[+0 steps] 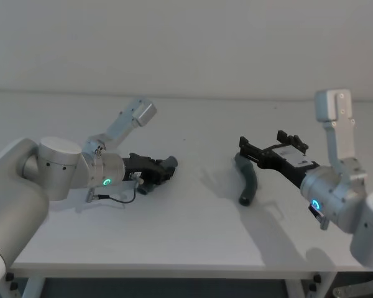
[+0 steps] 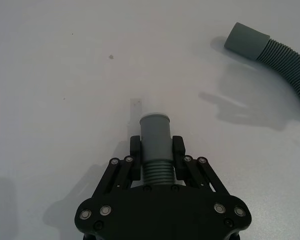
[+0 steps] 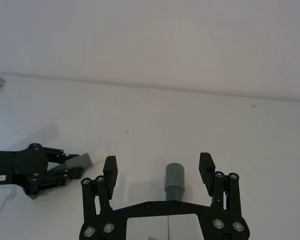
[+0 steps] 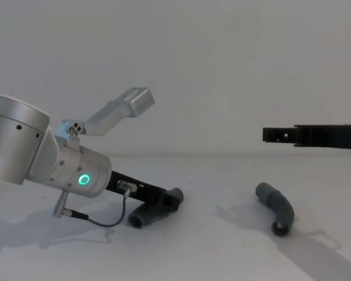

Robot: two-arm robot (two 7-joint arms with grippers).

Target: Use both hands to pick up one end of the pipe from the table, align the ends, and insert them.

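White and matte, the counter [image 1: 174, 242] is spread wide before a plain pale wall [image 1: 186, 43]. From the left, the left arm [image 1: 62, 167] is reached low across the surface; from the right, the right arm [image 1: 342, 192] is held higher. The left tool [image 2: 156, 145] is seen closed narrowly on the left pipe piece [image 4: 155, 212], which is gripped near one end over the left half of the counter. This piece is held tilted, its near end lowered close to the surface; whether contact is made cannot be told. The right tool [image 3: 158, 164] is held well above the counter with its jaws spread wide, and nothing is gripped by it. Beneath it, the right pipe piece [image 1: 247, 180] is laid bent on the right half of the counter, well apart from the left one. A smooth projecting end [image 2: 155, 127] is shown past the left tool's fingertips, and a wider grey cuff [image 2: 247, 42] is borne by the lying piece.
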